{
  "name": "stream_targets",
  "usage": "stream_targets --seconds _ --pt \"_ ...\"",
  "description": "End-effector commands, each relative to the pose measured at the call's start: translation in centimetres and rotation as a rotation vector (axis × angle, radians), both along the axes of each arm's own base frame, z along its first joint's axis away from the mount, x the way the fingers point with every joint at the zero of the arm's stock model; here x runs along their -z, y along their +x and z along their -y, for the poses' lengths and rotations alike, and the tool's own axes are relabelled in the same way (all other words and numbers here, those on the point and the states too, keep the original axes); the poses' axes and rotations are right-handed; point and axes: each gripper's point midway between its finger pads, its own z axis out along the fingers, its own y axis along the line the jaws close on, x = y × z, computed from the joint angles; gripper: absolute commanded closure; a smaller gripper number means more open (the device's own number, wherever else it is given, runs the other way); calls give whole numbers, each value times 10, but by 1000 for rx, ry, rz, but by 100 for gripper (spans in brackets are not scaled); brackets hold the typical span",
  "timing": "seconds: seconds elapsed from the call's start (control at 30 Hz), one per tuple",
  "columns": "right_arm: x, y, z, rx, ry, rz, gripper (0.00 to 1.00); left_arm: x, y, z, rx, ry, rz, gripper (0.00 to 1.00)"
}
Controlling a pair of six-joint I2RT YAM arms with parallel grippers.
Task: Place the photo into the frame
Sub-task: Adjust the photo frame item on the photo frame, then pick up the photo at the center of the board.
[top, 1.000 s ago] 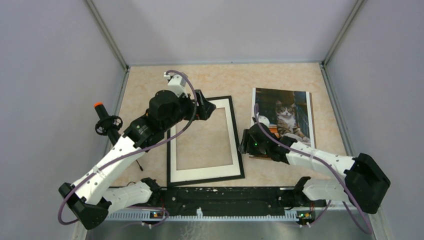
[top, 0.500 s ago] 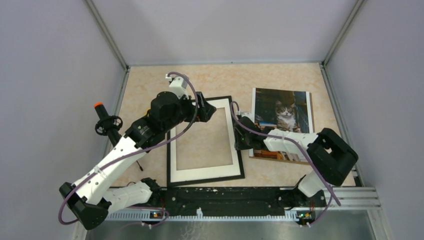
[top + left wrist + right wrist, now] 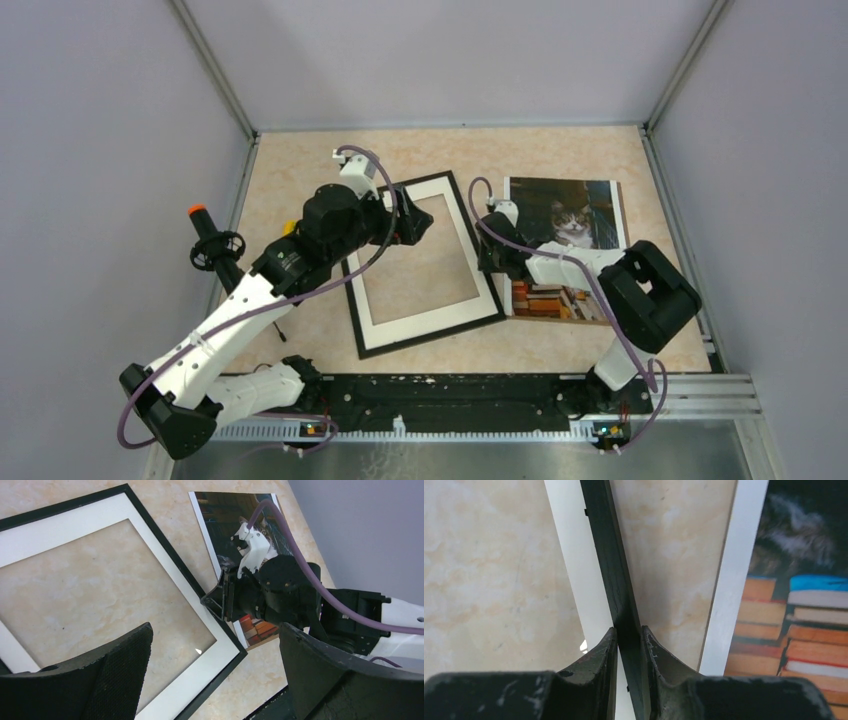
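The frame (image 3: 430, 330) lies flat and skewed on the marble-patterned table (image 3: 300, 160), its near end further to my right than its far end. My right gripper (image 3: 628, 632) is pinched on the frame's thin black right-hand rail, with one finger on the white mat side and one on the outer side. Beyond it, my left gripper (image 3: 215, 630) hangs over the frame's far-left part, fingers spread wide, grasping nothing. The photo (image 3: 575, 222) lies face up just right of the frame, the cat showing.
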Motion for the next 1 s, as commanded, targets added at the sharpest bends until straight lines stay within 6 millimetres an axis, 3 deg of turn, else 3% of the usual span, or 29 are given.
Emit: stream_targets --seconds 0.0,0.1,0.17,0.2,0.23,0.3,0.4,0.47,0.5,0.6,0.7,0.77,0.87,0.97 --pt "7 20 32 56 -106 1 84 -13 -1 4 21 -46 50 1" --pt "1 25 13 -7 -45 -7 82 -7 -1 7 30 -48 38 2" --pt "-8 23 -4 -66 14 -26 69 -1 -4 14 66 -57 18 2" --pt "-16 22 -8 -79 35 -31 57 1 -4 16 75 -58 12 2" --pt "-29 22 -11 -90 53 -27 46 5 -4 20 88 -58 2 1" --pt "-61 23 -7 -89 69 11 34 13 -3 29 123 -56 -20 2" --pt "-104 28 27 -37 105 54 26 28 0 49 194 -60 -72 2" --pt "-115 35 65 24 142 79 22 40 1 71 268 -95 -129 2" --pt "-118 44 97 94 167 97 19 44 3 86 309 -137 -155 1" --pt "-108 54 165 245 234 90 14 63 6 133 438 -221 -236 2" --pt "-87 54 218 384 343 53 13 91 7 193 565 -169 -299 2" --pt "-73 49 243 453 411 35 13 115 8 224 618 -90 -312 3" --pt "-61 39 268 522 451 9 13 152 12 254 653 -16 -358 4" --pt "-61 33 267 498 458 -4 13 174 19 268 638 48 -357 4"
